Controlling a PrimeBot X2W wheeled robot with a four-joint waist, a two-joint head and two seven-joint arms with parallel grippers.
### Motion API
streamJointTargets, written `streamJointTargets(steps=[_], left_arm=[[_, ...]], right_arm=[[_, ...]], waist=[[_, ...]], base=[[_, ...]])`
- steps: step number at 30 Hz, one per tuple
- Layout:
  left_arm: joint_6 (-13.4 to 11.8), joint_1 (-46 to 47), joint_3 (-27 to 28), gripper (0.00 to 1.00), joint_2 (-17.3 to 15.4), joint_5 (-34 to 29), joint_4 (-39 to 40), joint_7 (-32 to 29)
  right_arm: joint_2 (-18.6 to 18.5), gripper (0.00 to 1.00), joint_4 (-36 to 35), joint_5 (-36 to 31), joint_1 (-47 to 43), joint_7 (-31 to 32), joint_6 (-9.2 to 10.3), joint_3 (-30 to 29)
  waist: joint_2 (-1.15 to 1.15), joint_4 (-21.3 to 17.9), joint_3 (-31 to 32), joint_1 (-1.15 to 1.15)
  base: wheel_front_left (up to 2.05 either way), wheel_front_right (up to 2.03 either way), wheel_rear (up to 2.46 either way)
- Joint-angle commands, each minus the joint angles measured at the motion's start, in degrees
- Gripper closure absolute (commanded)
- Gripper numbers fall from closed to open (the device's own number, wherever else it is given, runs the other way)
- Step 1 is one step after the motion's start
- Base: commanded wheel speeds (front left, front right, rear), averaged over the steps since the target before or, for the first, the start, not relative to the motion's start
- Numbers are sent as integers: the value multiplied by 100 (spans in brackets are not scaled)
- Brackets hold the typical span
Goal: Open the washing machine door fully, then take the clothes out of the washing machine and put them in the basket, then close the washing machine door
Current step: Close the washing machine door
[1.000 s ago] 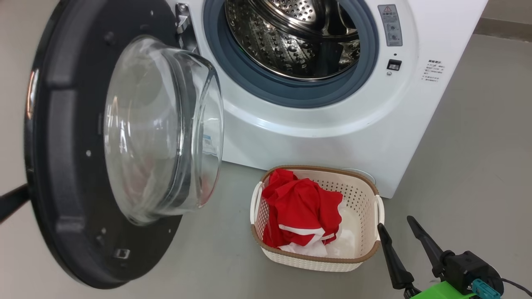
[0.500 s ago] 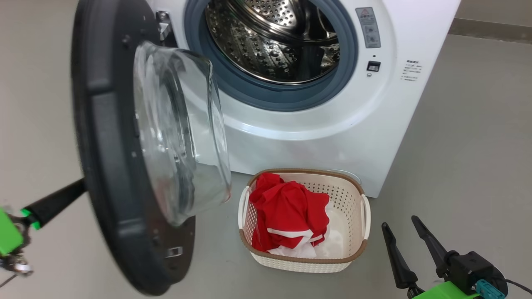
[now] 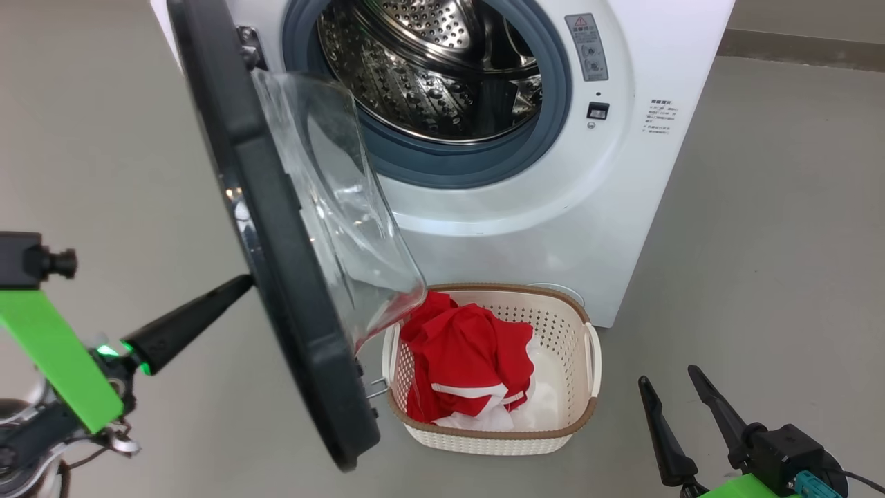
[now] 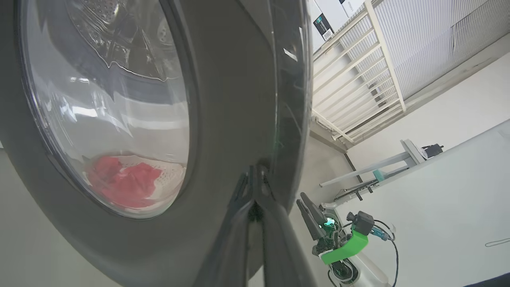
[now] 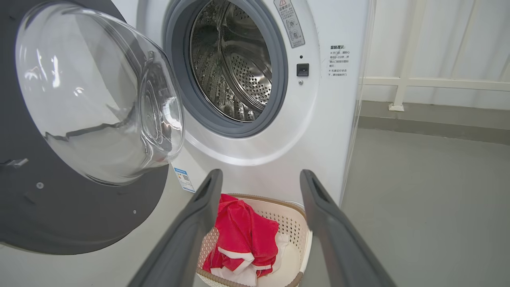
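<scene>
Step in hand: closing. The washing machine door (image 3: pixel 276 228) stands about half swung, edge-on in the head view, with its glass bowl (image 3: pixel 346 207) facing the drum (image 3: pixel 429 69).
Clothes: the red clothes (image 3: pixel 463 353) lie heaped in the basket (image 3: pixel 498 440), which sits on the floor just in front of the washing machine (image 3: pixel 622 180). The visible part of the drum is bare steel.
Left gripper (image 4: pixel 255 205): its fingers are clenched together and grasp nothing. The tips are set at the door's glossy black outer rim.
Right gripper (image 3: pixel 667 379): released, its fingers apart and empty. It sits low beside the basket's right end, well apart from the door.
Doing it well: push with the closed tips square to the rim and follow the door's arc, so they do not skid on the gloss. Press until the metal latch hook (image 3: pixel 377 391) seats in the dark slot (image 3: pixel 598 111) on the front panel.
Judged risk: the bowl's lower edge sweeps near the basket's rear left corner.
Hard to make out: contact itself. In the left wrist view the dark tips meet their own reflection, which suggests touch, while in the head view the door hides them. The clearance between bowl and basket cannot be told.
Cut off: the door screens the grey gasket's lower left, and the frame edge crops the right gripper's wrist.
</scene>
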State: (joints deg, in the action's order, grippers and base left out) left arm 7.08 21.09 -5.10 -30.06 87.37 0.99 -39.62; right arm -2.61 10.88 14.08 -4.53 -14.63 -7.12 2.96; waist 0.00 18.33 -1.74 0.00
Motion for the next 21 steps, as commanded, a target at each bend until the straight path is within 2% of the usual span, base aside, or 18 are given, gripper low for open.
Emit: streamJointTargets(steps=[1,19,21], left_arm=[[41,257,210,100,-188,-65,201,107],[41,-584,254,100,-102,-73,-14,1162],[41,-741,292,91,-63,-44,-50,1318]], right_arm=[[-27,0,-158,12,74,-37,-36,121],[-27,0,-163,116,7,-37,-36,144],[-27,0,-158,115,12,-37,-36,146]], waist=[[0,-10,4,0],[0,211,98,0],[0,251,105,0]], base=[[0,0,0],[0,0,0],[0,0,0]])
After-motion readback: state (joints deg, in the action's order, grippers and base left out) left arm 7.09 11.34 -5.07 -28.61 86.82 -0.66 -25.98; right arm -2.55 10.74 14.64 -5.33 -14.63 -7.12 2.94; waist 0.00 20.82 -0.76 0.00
